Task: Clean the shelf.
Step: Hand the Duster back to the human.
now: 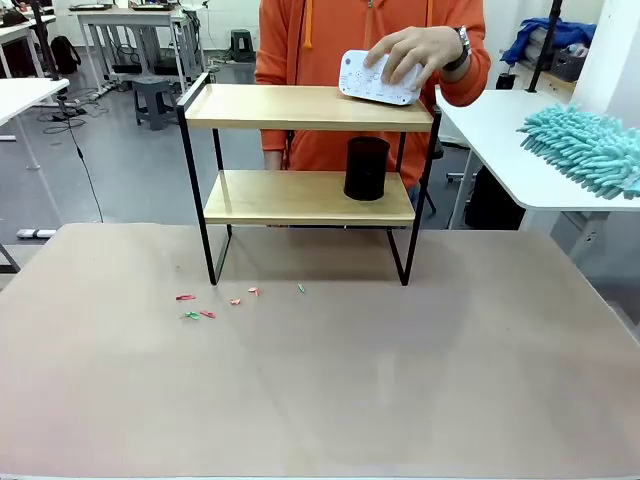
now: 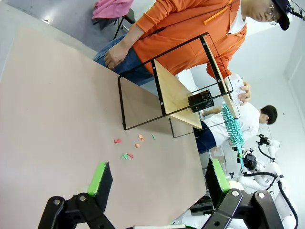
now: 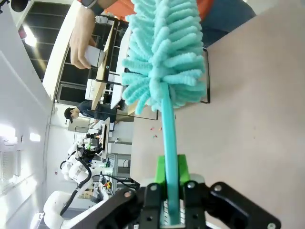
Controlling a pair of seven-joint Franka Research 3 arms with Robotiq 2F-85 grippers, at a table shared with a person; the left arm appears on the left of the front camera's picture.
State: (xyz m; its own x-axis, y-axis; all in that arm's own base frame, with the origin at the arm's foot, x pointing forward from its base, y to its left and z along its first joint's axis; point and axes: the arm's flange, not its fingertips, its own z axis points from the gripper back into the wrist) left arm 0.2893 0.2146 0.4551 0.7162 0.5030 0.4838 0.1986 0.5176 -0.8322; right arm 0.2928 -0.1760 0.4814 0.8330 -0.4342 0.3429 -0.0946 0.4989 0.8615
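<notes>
While right claw (image 3: 171,174) clamps duster (image 3: 162,57), shelf (image 1: 300,107) beyond

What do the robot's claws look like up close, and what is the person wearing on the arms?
Both the left gripper and the right gripper are black jointed links with silver bolts and bright green pads on two fingers. The person wears long orange sleeves and a wristwatch.

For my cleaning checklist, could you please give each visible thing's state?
Two-tier wooden shelf with black metal frame: upright on table.
Black cylindrical cup: upright on lower board.
White flat plastic box: held by person's hand at top board.
Teal fluffy duster: gripped by right fingers.
Left fingers: open, empty.
Small coloured scraps: scattered on table.
</notes>
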